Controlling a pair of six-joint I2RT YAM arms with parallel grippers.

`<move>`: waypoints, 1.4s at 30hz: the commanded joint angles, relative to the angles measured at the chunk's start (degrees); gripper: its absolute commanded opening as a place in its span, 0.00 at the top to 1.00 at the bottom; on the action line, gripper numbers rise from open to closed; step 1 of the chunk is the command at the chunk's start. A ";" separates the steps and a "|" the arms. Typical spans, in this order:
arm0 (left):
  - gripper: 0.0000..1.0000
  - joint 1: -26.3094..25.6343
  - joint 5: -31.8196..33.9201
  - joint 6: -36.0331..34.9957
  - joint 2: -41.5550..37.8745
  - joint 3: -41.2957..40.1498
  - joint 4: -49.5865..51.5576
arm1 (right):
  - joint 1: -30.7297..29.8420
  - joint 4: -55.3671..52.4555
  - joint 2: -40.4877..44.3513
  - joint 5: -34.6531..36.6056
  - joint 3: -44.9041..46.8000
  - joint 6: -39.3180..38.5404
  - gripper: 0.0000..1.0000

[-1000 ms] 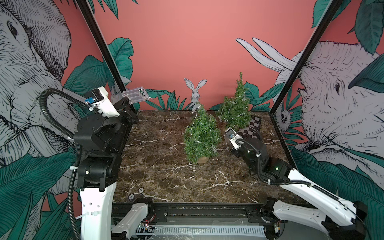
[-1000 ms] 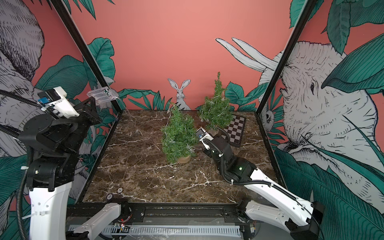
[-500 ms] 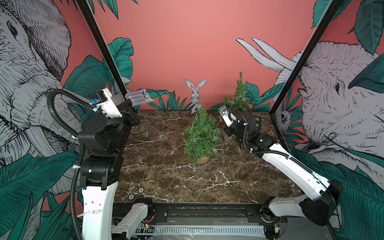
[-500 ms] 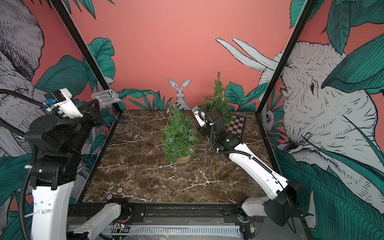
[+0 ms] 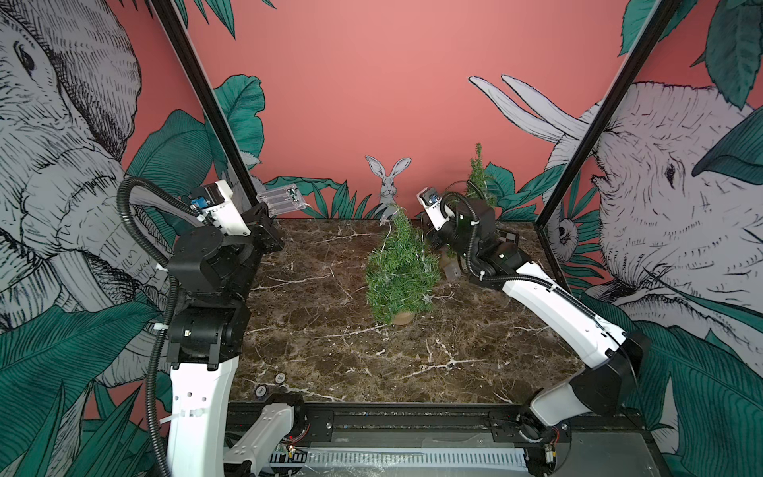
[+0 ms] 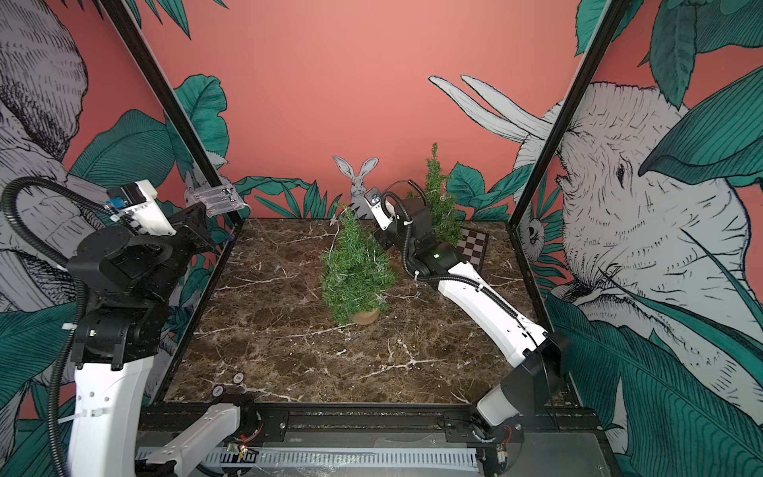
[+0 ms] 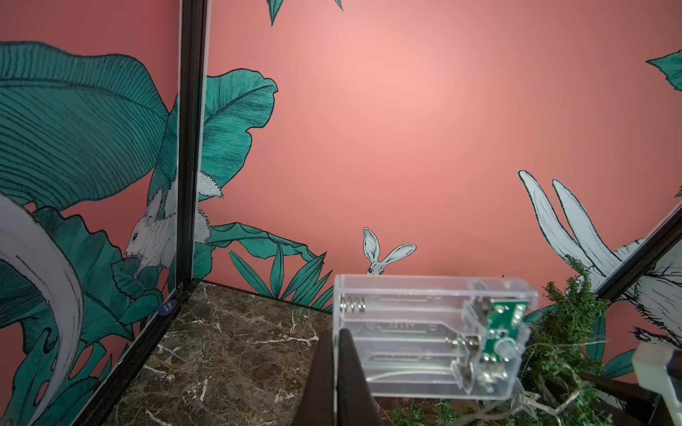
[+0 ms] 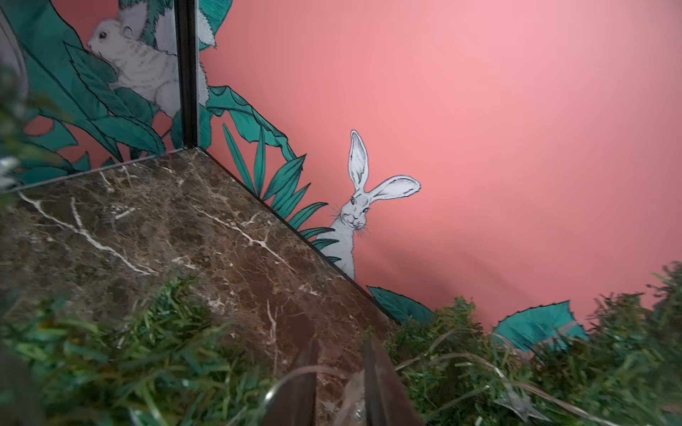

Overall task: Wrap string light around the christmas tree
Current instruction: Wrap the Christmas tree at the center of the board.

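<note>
L gripper [image 7: 334, 372] fingers were pressed shut on the edge of the clear battery box [image 7: 431, 332], held aloft nr the table's far-left corner; R gripper [image 8: 341, 372] fingers stood slightly parted w/ thin string light [image 8: 295, 376] wire crossing betw. them, grip not confirmable; R gripper sat behind the christmas tree [image 5: 398, 272], mid-table toward the far edge. Wire and star lights already lay on the foliage; a second tree [image 6: 437, 198] and checkered board [image 6: 472, 247] stood at the far-right corner. Step judged: mid-wrap, R arm carrying wire round the back; next move needs wire kept taut w/o tipping the tree. Writing: small round label [image 7: 168, 307] at table corner, illegible; no brands readable.
</note>
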State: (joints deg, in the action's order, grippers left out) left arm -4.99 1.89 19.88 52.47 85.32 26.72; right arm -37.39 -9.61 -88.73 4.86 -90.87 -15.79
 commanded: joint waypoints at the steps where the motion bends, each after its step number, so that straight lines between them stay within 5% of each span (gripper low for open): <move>1: 1.00 0.23 -1.18 -0.52 -1.01 -0.59 -1.06 | 0.38 -1.64 -2.23 -2.31 -5.08 3.55 0.69; 15: 1.00 0.22 -1.99 -1.49 0.75 0.41 1.06 | 0.65 -10.73 -6.98 2.94 -10.74 9.29 0.55; 23: 1.00 0.23 -9.92 -1.94 7.57 6.64 4.25 | 0.82 -4.95 1.68 9.43 -6.03 7.32 0.49; 28: 1.00 -0.18 -19.67 -0.07 11.12 7.09 -0.18 | 0.80 0.52 10.69 4.68 -0.24 9.95 0.42; 35: 1.00 -4.84 -18.17 -8.37 12.09 8.37 -2.01 | -0.06 -0.67 16.02 -16.77 -1.77 15.87 0.37; 42: 1.00 -9.82 -14.73 -15.26 10.01 6.30 -1.88 | -9.94 -5.96 10.88 -17.91 -10.06 20.81 0.34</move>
State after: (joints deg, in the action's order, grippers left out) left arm -14.50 -13.91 8.84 64.88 91.77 26.65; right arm -44.18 -13.06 -75.46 -10.15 -98.41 1.72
